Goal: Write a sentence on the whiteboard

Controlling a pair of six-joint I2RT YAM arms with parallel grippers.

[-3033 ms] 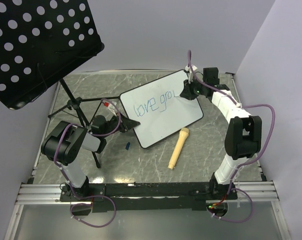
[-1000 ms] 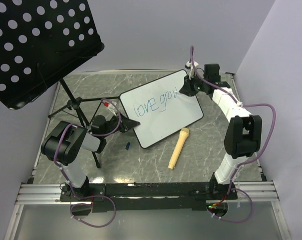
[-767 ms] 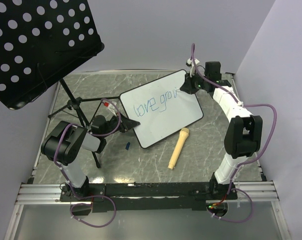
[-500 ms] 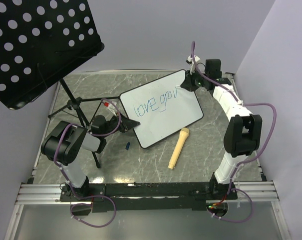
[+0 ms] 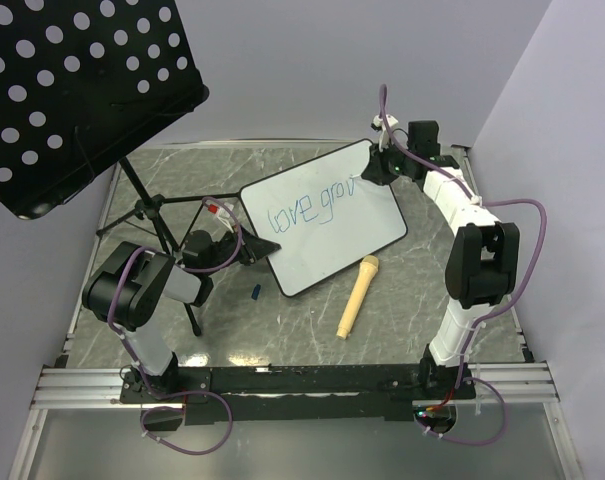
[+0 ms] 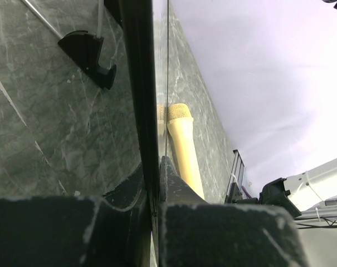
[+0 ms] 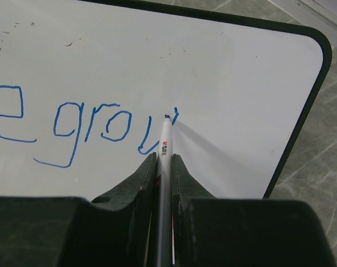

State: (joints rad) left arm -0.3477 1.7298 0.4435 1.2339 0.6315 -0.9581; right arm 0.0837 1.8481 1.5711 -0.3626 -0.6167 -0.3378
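Note:
The whiteboard (image 5: pixel 332 235) stands tilted in the middle of the table. Blue letters (image 5: pixel 307 208) on it read "love gro" plus a partial letter. My right gripper (image 5: pixel 379 172) is at the board's far right corner, shut on a white marker (image 7: pixel 165 149). The marker's blue tip touches the board (image 7: pixel 240 67) at the end of the last stroke, right of "gro" (image 7: pixel 84 130). My left gripper (image 5: pixel 250 250) is shut on the board's left edge. In the left wrist view its jaws (image 6: pixel 155 167) clamp the black rim (image 6: pixel 137 83).
A black panel with round holes (image 5: pixel 72 90) on a tripod stand (image 5: pixel 162 225) hangs over the left side. A yellow microphone-shaped object (image 5: pixel 357 295) lies in front of the board; it also shows in the left wrist view (image 6: pixel 182 144). A small blue cap (image 5: pixel 255 292) lies near the left arm.
My right gripper has moved a little toward the board's far edge with the marker, adding strokes after "gro". The left arm and the board have not moved.

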